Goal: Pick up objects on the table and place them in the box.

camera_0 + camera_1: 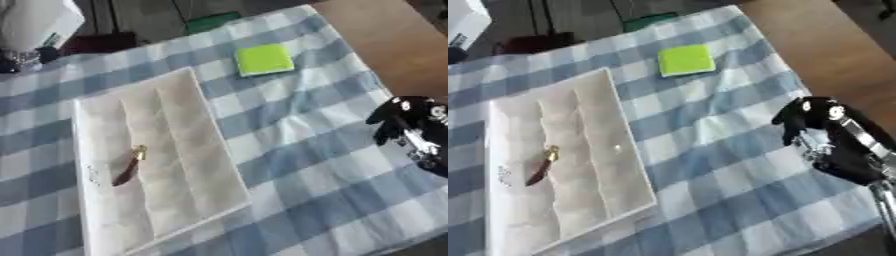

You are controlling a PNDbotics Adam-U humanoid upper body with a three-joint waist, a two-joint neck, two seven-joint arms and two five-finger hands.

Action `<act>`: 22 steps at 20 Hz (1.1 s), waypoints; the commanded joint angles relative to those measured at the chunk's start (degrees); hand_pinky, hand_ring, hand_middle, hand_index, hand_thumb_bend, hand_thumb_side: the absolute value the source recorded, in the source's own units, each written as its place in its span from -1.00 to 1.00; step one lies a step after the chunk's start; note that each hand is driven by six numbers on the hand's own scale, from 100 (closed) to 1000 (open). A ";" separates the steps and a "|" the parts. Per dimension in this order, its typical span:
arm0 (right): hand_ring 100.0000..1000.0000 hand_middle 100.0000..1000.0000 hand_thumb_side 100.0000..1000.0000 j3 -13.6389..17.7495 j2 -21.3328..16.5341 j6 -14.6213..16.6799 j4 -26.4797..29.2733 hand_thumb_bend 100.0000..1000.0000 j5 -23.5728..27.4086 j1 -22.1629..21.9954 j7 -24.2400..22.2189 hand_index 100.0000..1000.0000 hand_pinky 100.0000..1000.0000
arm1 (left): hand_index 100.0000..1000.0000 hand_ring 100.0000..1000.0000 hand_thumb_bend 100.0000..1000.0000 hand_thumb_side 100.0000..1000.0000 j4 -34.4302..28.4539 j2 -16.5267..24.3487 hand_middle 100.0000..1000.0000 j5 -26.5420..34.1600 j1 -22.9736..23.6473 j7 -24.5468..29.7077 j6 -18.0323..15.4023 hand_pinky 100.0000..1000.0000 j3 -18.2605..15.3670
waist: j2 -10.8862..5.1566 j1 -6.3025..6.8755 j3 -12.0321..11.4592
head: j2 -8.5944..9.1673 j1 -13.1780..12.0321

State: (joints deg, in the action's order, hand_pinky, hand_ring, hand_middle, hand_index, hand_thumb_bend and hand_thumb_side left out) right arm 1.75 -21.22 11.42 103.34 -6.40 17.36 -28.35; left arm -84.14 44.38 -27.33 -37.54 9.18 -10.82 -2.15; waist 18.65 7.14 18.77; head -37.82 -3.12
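Blue and white checked cloth [710,165] covers the worktop, and it has some wrinkles near the middle. On the left part of the cloth lies a white box [614,165], long and shallow, divided into narrow compartments that run along its length. In one of the left compartments there is a small dark red thing with a gold end [542,166]; it lies flat and a little slanted, the gold end toward the far side. A yellow-green square pad [263,59] lies on the cloth beyond the box, well apart from it, near the far edge of the worktop. The right robot hand [802,120] shows at the right side, above the cloth and well apart from both the box and the pad. Its black fingers are curled downward and they hold nothing. The left robot hand shows in part at the upper left edge of the left eye view.
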 commanded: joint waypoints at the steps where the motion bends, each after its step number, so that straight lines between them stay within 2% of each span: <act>1: -0.20 0.12 0.13 0.32 -0.60 0.07 0.65 -1.00 0.83 0.41 -0.21 0.28 -0.02 | 0.89 -0.35 -0.18 -1.00 -7.93 2.15 0.54 0.96 -0.20 3.40 -1.61 0.12 3.35 | -1.60 -0.66 0.14 | -0.15 0.17; 3: -0.20 0.12 0.13 0.29 -0.61 0.08 0.66 -1.00 0.99 0.36 -0.25 0.28 -0.02 | 0.89 -0.34 -0.14 -0.96 -10.81 2.07 0.54 0.69 0.01 5.78 -2.60 0.16 5.63 | -1.74 -0.70 0.23 | -0.19 0.20; 6: -0.20 0.12 0.13 0.23 -0.65 0.03 0.67 -1.00 1.22 0.45 -0.31 0.28 -0.02 | 0.89 -0.30 -0.04 -0.76 -14.11 2.16 0.51 -1.97 0.15 9.69 -5.57 0.30 9.54 | -1.99 -0.67 0.26 | -0.29 0.54; 9: -0.20 0.12 0.13 0.16 -0.65 -0.01 0.67 -1.00 1.42 0.48 -0.43 0.28 -0.02 | 0.89 -0.28 -0.03 -0.72 -14.76 1.75 0.51 -4.58 0.05 12.93 -8.03 0.32 12.66 | -2.21 -0.74 0.24 | -0.37 0.86; 10: -0.20 0.12 0.12 0.16 -0.65 -0.02 0.67 -1.00 1.47 0.48 -0.44 0.28 -0.02 | 0.88 -0.20 -0.01 -0.60 -14.61 1.59 0.52 -5.11 0.04 13.63 -8.59 0.40 13.25 | -2.25 -0.76 0.24 | -0.35 0.93; 13: -0.20 0.12 0.13 0.16 -0.63 -0.01 0.65 -1.00 1.55 0.39 -0.45 0.28 -0.02 | 0.88 -0.02 0.03 -0.46 -13.82 0.86 0.57 -6.92 0.23 16.67 -11.11 0.47 15.16 | -2.36 -0.91 0.27 | -0.34 1.27; 15: -0.20 0.12 0.13 0.14 -0.60 0.01 0.64 -1.00 1.57 0.38 -0.47 0.28 -0.02 | 0.87 0.04 0.03 -0.28 -13.13 0.44 0.57 -8.07 0.55 17.94 -12.38 0.52 15.88 | -2.38 -0.97 0.26 | -0.31 1.37; 17: -0.20 0.12 0.13 0.15 -0.58 0.04 0.63 -1.00 1.60 0.38 -0.48 0.28 -0.02 | 0.87 0.05 0.03 -0.24 -12.45 0.13 0.57 -8.77 0.83 19.09 -13.54 0.52 16.29 | -2.40 -1.02 0.25 | -0.31 1.46; 18: -0.20 0.12 0.13 0.16 -0.58 0.04 0.63 -1.00 1.61 0.38 -0.48 0.28 -0.02 | 0.86 0.13 0.05 0.06 -12.26 0.06 0.57 -8.90 0.94 19.47 -13.96 0.58 16.40 | -2.40 -1.02 0.24 | -0.31 1.50; 20: -0.20 0.12 0.13 0.21 -0.60 0.01 0.60 -1.00 1.59 0.36 -0.41 0.28 -0.02 | 0.86 0.13 0.05 0.06 -12.11 -0.10 0.57 -8.71 1.51 21.31 -15.31 0.58 16.81 | -2.42 -0.99 0.22 | -0.34 1.64; 21: -0.20 0.12 0.13 0.18 -0.57 -0.01 0.59 -1.00 1.60 0.41 -0.44 0.28 -0.02 | 0.87 0.31 0.04 0.74 -11.89 -0.45 0.67 -7.67 2.39 23.04 -16.46 0.59 17.48 | -2.40 -0.96 0.19 | -0.29 1.70; 22: -0.20 0.12 0.13 0.17 -0.54 -0.03 0.58 -1.00 1.60 0.42 -0.47 0.28 -0.02 | 0.87 0.31 0.04 0.74 -11.61 -0.68 0.67 -6.19 2.92 25.13 -17.51 0.59 17.61 | -2.41 -0.96 0.14 | -0.29 1.78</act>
State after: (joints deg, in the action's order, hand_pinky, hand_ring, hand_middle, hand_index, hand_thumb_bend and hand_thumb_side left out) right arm 1.72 -21.22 11.31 103.34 -5.11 17.34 -28.70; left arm -95.55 42.84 -34.45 -34.19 32.59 -27.33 15.48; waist 17.70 6.61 18.93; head -37.87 -1.50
